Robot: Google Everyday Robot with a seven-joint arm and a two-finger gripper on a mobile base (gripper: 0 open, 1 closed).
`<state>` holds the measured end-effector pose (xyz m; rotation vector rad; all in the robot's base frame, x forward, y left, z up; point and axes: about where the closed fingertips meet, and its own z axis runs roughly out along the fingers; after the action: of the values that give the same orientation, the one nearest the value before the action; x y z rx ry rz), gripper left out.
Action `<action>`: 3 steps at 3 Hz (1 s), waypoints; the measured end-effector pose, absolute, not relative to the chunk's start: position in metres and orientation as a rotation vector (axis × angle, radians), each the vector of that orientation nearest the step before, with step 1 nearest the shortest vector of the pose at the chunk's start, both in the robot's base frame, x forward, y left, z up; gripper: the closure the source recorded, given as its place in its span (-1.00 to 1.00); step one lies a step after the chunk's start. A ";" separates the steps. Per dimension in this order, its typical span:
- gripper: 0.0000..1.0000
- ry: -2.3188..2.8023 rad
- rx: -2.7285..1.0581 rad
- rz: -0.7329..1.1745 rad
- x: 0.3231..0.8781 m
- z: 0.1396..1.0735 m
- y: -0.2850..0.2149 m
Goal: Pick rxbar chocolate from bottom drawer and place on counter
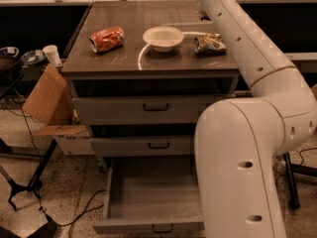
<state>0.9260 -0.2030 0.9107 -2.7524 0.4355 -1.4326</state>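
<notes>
The bottom drawer (148,192) is pulled out, and the grey floor that shows is bare. Its right part is hidden behind my white arm (247,48). The rxbar chocolate is not visible in the drawer or on the counter (163,61). My arm rises from the lower right, bends, and reaches up over the counter's far right side to the top edge of the view. The gripper is mostly hidden behind the arm.
An orange soda can (107,38) lies on its side on the counter, beside a white bowl (163,37) and a foil snack bag (209,43). The top drawer (143,108) and middle drawer (143,145) stand slightly out. A cardboard box (47,95) and stand legs (25,182) are at the left.
</notes>
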 end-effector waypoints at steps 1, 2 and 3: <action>-0.29 0.414 -2.756 -1.421 0.926 0.911 -0.202; -0.76 0.397 -2.757 -1.419 0.927 0.912 -0.200; -1.00 0.403 -2.761 -1.434 0.929 0.918 -0.200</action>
<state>0.9291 -0.2002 0.9177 -2.7607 0.4034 -1.4340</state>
